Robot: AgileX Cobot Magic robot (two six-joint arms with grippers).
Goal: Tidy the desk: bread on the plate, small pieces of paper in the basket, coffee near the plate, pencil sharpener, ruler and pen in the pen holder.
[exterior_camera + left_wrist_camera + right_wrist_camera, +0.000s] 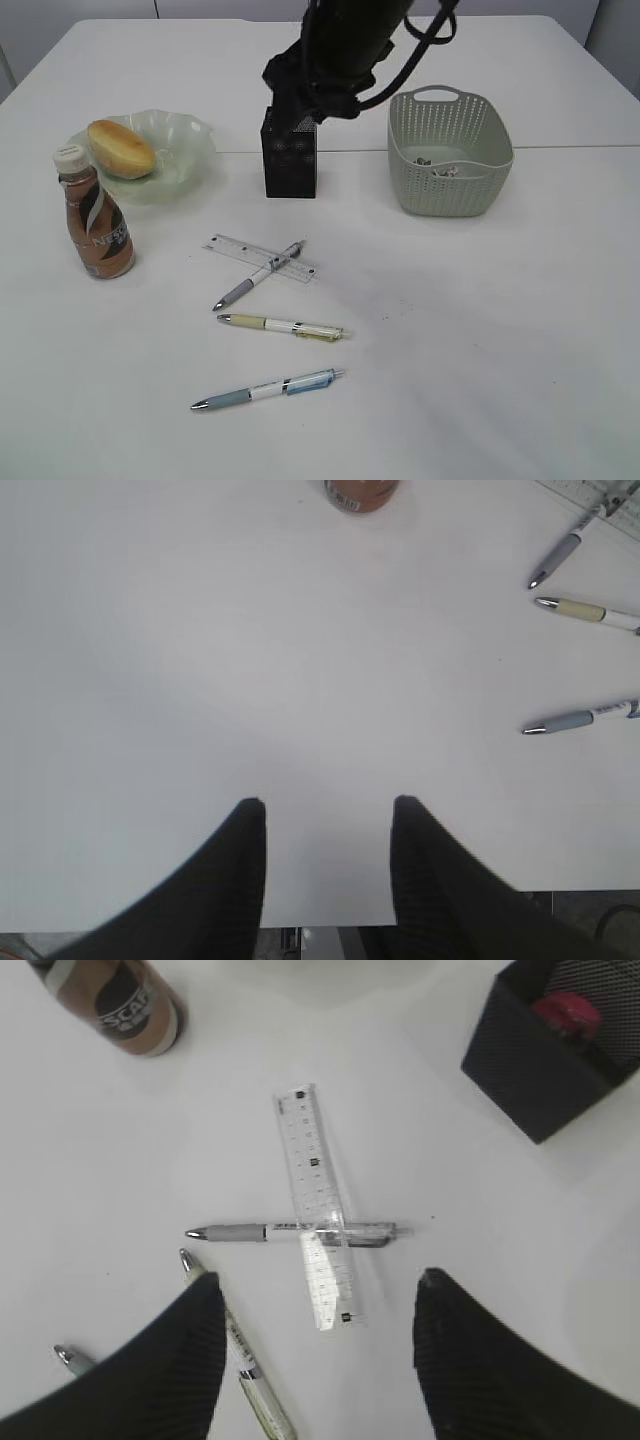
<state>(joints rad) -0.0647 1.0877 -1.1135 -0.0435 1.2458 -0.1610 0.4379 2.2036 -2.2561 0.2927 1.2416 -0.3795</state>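
Up at the far middle of the desk (pixel 480 330), a black arm (pixel 340 50) hangs over the pen holder (pixel 290 160) and hides its rim in the exterior view; the right wrist view shows a red object (pixel 565 1010) lying inside that cup. Left of the holder stands the plate (pixel 180 150) with the bread (pixel 120 148) on it, and the coffee (pixel 93 215) stands upright just near of the plate. Right of the holder sits the basket (pixel 450 150), with small pieces of paper (pixel 440 167) at its bottom; how many I cannot tell. One ruler (pixel 260 257) lies in the middle of the desk, and a grey-grip pen (pixel 258 275) lies across it, touching it. Nearer lie a cream pen (pixel 282 325) and a blue pen (pixel 268 389), apart from each other: three pens in all. The right gripper (pixel 320 1305) is above the ruler, fingers apart and holding nothing. The left gripper (pixel 328 815) is over bare desk at the near edge, likewise apart and empty.
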